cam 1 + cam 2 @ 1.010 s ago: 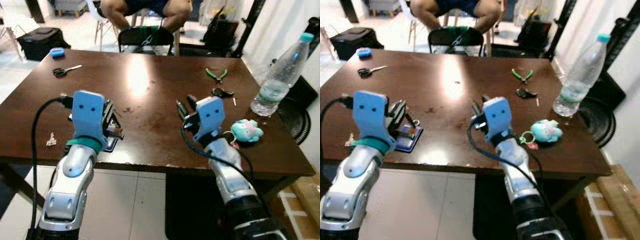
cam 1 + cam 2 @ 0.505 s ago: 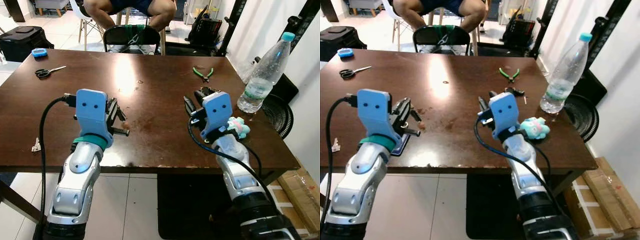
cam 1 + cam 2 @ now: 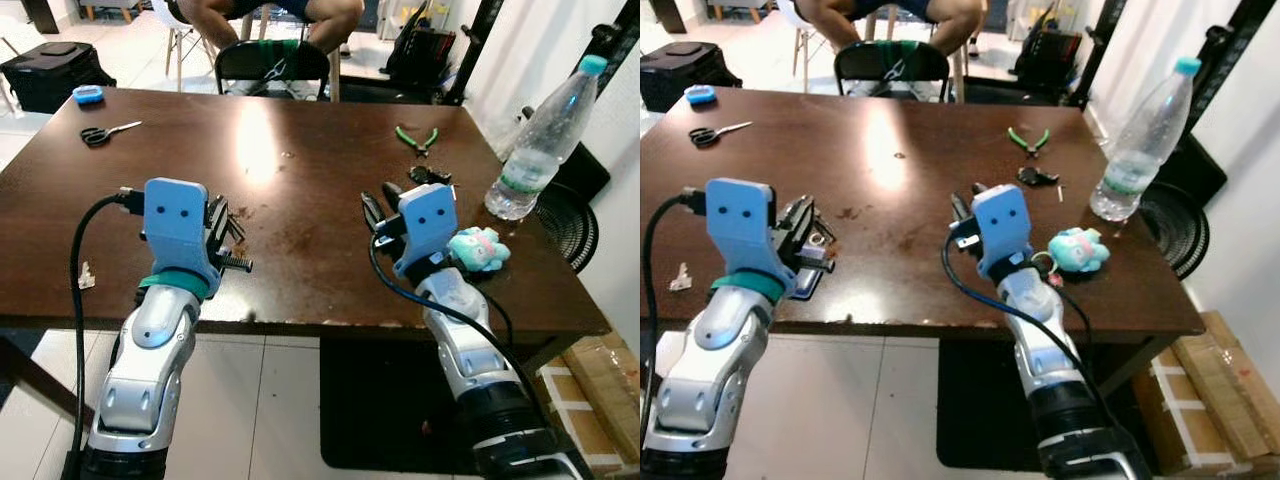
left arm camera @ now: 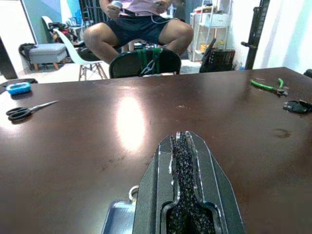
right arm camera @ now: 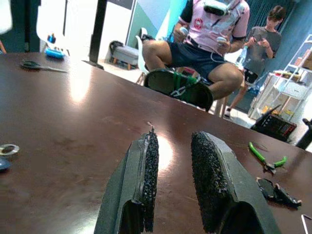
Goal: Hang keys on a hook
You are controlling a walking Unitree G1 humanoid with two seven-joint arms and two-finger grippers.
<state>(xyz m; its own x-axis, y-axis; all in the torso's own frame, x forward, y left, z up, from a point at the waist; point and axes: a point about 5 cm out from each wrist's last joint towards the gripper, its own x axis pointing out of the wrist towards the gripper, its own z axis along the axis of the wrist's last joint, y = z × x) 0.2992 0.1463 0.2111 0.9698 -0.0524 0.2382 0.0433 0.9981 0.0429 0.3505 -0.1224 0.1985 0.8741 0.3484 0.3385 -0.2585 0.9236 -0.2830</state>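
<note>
Dark brown wood is your surface (image 3: 300,130), with both arms held low over its near edge; your left gripper (image 4: 184,146) has its jaws pressed together, holding nothing, just above a blue card (image 3: 805,283) and a small metal ring (image 4: 132,192); your right gripper (image 5: 175,165) has its jaws spread with a clear gap, empty; the keys (image 3: 428,178), dark, lie at about one o'clock from that gripper, near the green pliers (image 3: 418,139); a teal plush toy (image 3: 478,248) sits at its three o'clock, just beside the arm; a water bottle (image 3: 540,140) stands near the right edge; scissors (image 3: 105,132) lie far left; a seated person (image 4: 141,29) faces you beyond the surface.
</note>
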